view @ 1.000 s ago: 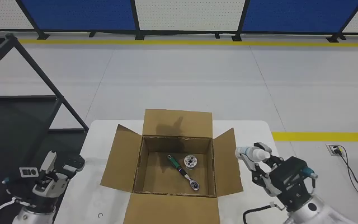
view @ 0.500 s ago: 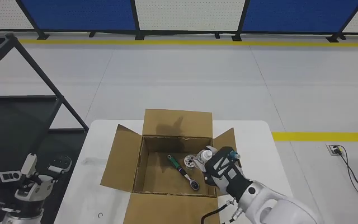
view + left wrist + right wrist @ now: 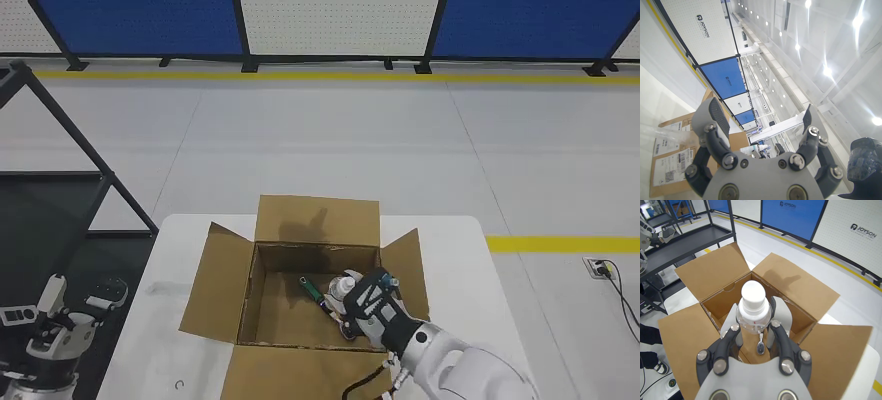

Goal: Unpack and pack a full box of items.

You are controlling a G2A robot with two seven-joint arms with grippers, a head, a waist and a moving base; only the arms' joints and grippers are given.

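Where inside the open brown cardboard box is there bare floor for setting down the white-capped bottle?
In the brown cardboard box, the floor is bare between its left wall and the green-handled ratchet wrench. The right side is crowded: the wrench lies there and the white-capped clear bottle hangs above it.

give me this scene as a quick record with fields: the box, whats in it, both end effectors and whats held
box: cardboard box, all four flaps open, on the white table
inside box: ratchet wrench lying on the box floor
right end effector: shut on white-capped bottle, over the box opening
left end effector: open, empty, off to the box's side
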